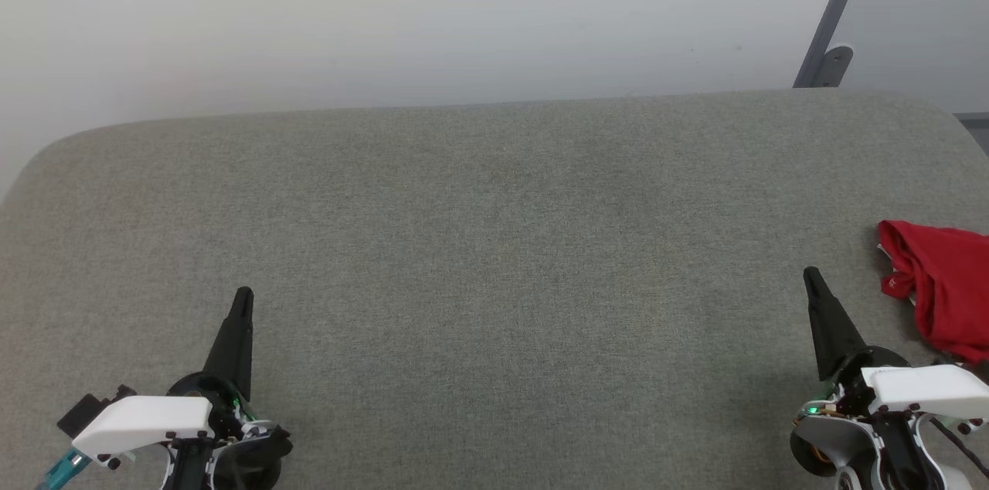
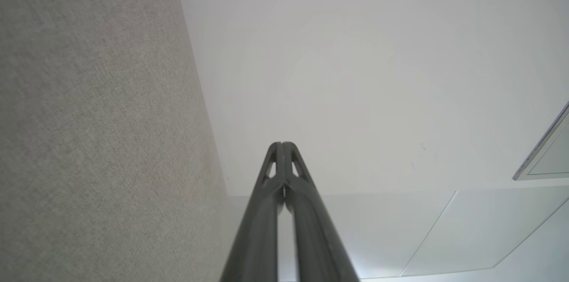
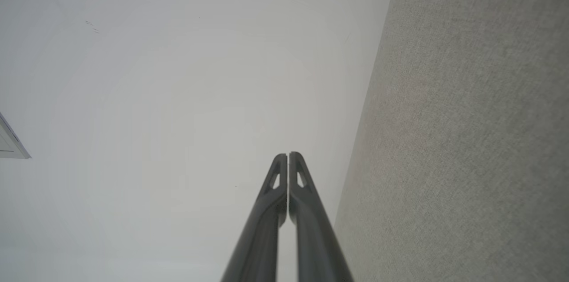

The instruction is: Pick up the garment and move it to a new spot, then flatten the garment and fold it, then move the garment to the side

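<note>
Red shirt [image 1: 943, 285] lies bunched at far right table [image 1: 494, 243] edge, w/ white trim showing. Left gripper [image 1: 243, 295] & right gripper [image 1: 811, 273]: fingers together, holding nothing.

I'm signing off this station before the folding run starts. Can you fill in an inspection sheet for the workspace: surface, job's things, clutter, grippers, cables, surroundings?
Surface: grey woven fabric top, flat, with rounded far corners.
Job's things: red garment, crumpled at the right edge and partly cut off by the head view; not held.
Clutter: nothing seen.
Grippers: left gripper and right gripper both shut, holding nothing, at the near side; the right one is beside the garment but apart from it.
Cables: dark cable at the right wrist; teal plug at the left wrist.
Surroundings: pale wall behind; grey metal strut at the far right.
</note>
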You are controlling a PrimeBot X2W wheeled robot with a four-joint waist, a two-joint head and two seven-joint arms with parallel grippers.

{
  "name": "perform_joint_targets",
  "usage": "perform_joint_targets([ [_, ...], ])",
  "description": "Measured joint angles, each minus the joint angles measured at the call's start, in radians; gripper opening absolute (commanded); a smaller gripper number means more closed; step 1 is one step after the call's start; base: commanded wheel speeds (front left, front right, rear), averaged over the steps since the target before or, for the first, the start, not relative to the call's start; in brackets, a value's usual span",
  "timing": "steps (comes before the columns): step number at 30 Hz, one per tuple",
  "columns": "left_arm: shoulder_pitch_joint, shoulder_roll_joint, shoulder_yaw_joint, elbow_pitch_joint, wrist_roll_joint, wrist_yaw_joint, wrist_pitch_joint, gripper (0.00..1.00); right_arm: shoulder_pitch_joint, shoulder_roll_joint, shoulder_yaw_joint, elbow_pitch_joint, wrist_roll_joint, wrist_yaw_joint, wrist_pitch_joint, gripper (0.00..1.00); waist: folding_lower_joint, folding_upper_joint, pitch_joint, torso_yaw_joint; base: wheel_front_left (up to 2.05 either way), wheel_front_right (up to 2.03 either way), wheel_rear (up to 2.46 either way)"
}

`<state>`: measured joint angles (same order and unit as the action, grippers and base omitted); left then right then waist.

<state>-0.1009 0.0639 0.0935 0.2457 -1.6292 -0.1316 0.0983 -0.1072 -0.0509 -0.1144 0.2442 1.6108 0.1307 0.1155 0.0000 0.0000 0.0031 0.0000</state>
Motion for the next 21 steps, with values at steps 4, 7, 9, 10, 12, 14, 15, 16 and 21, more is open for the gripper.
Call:
perform_joint_targets([
  [4,0.000,-0.001,0.001,0.000,0.000,0.000,0.001,0.00,0.000,0.000,0.000,0.000,0.000,0.000,0.000,0.00,0.0000,0.0000,0.000,0.000,0.00,0.00,0.00],
  [7,0.000,-0.001,0.002,0.000,0.001,0.000,0.002,0.00,0.000,0.000,0.000,0.000,0.000,0.000,0.000,0.00,0.0000,0.0000,0.000,0.000,0.00,0.00,0.00],
  [9,0.000,-0.001,0.002,0.000,0.002,0.000,0.002,0.00,0.000,0.000,0.000,0.000,0.000,0.000,0.000,0.00,0.0000,0.0000,0.000,0.000,0.00,0.00,0.00],
  [10,0.000,-0.001,0.002,0.000,0.002,0.000,0.002,0.00,0.000,0.000,0.000,0.000,0.000,0.000,0.000,0.00,0.0000,0.0000,0.000,0.000,0.00,0.00,0.00],
  [12,0.000,-0.002,0.003,0.000,0.002,0.000,0.002,0.00,0.000,0.000,0.000,0.000,0.000,0.000,0.000,0.00,0.0000,0.0000,0.000,0.000,0.00,0.00,0.00],
  [14,0.000,-0.002,0.003,0.000,0.002,0.000,0.002,0.00,0.000,0.000,0.000,0.000,0.000,0.000,0.000,0.00,0.0000,0.0000,0.000,0.000,0.00,0.00,0.00],
  [15,0.000,-0.002,0.003,0.000,0.002,0.000,0.002,0.00,0.000,0.000,0.000,0.000,0.000,0.000,0.000,0.00,0.0000,0.0000,0.000,0.000,0.00,0.00,0.00],
  [16,0.000,-0.002,0.004,0.000,0.002,0.000,0.003,0.00,0.000,0.000,0.000,0.000,0.000,0.000,0.000,0.00,0.0000,0.0000,0.000,0.000,0.00,0.00,0.00],
  [21,-0.001,-0.003,0.005,0.000,0.002,0.000,0.003,0.00,0.000,0.000,0.000,0.000,0.000,0.000,0.000,0.00,0.0000,0.0000,0.000,0.000,0.00,0.00,0.00],
])
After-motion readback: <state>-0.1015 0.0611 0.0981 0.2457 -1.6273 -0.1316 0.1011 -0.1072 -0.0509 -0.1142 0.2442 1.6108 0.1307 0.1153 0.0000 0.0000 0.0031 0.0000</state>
